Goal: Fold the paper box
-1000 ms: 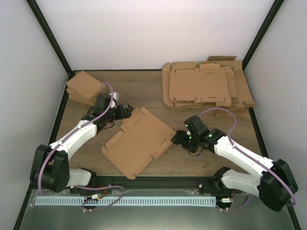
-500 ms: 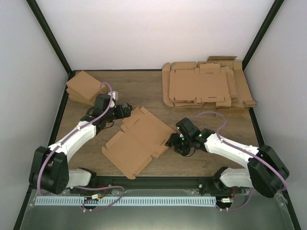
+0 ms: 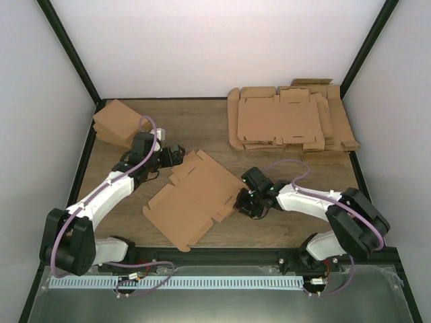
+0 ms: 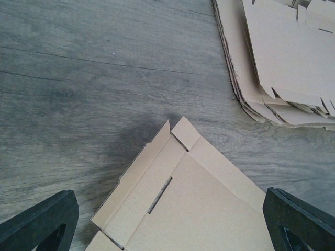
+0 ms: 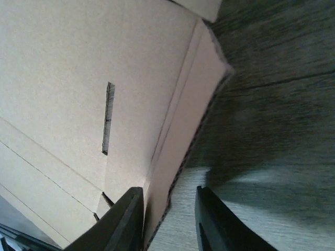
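Note:
The paper box (image 3: 195, 198) lies as a flat brown sheet mid-table, turned diagonally. My left gripper (image 3: 176, 156) hovers over its upper left corner, wide open with nothing between its fingers (image 4: 42, 222); the corner flaps and a slot of the box (image 4: 204, 209) show below my left gripper (image 4: 167, 230). My right gripper (image 3: 242, 202) sits at the sheet's right edge. In the right wrist view the box (image 5: 78, 78) has its side flap (image 5: 188, 120) lifted. My right gripper (image 5: 168, 194) straddles that flap with narrowed jaws; one finger touches it, the other stands apart.
A thick pile of flat tabbed cardboard sheets (image 3: 289, 121) fills the back right and shows in the left wrist view (image 4: 282, 52). A pile of small folded brown boxes (image 3: 118, 121) sits at the back left, just behind the left arm.
My right gripper has slid left to the sheet's right edge and narrowed its jaws around the side flap. The left arm has barely moved.

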Robot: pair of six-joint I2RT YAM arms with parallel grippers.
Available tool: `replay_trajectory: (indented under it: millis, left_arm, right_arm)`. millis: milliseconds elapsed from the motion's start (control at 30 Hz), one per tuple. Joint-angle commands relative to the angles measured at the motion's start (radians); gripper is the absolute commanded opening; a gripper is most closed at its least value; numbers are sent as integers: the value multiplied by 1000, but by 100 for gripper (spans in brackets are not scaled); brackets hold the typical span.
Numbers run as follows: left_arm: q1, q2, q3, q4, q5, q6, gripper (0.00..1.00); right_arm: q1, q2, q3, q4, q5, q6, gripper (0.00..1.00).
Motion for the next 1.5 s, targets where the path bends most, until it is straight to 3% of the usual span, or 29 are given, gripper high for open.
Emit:
replay_trajectory:
  millis: [0,133,600,800,933,1067,1233,1467]
  left_arm:
    - [-5,-25,-7,10,-8,17,99]
    - [-5,-29,3,3,-3,17,99]
    - [-5,-88,110,-81,9,57,100]
    - [-3,-92,215,-170,-9,76,100]
    - [-3,-121,285,-238,-31,86,100]
    - [-2,-172,328,-279,-53,96,100]
    - [-2,-203,387,-325,-56,117,100]
    - [-1,-215,474,-383,-79,145,100]
  right_arm:
    - [5,4,33,9,38,-35,21]
    - [2,1,59,-14,58,-135,2]
    - [1,-57,220,-91,253,-809,1]
    - [2,-45,263,-37,313,-926,1]
    - [2,-145,191,108,372,-943,1]
    - [4,-268,125,232,337,-1008,1]
    - [3,-350,106,247,402,-1008,1]
    - [3,-398,52,303,333,-1084,1]
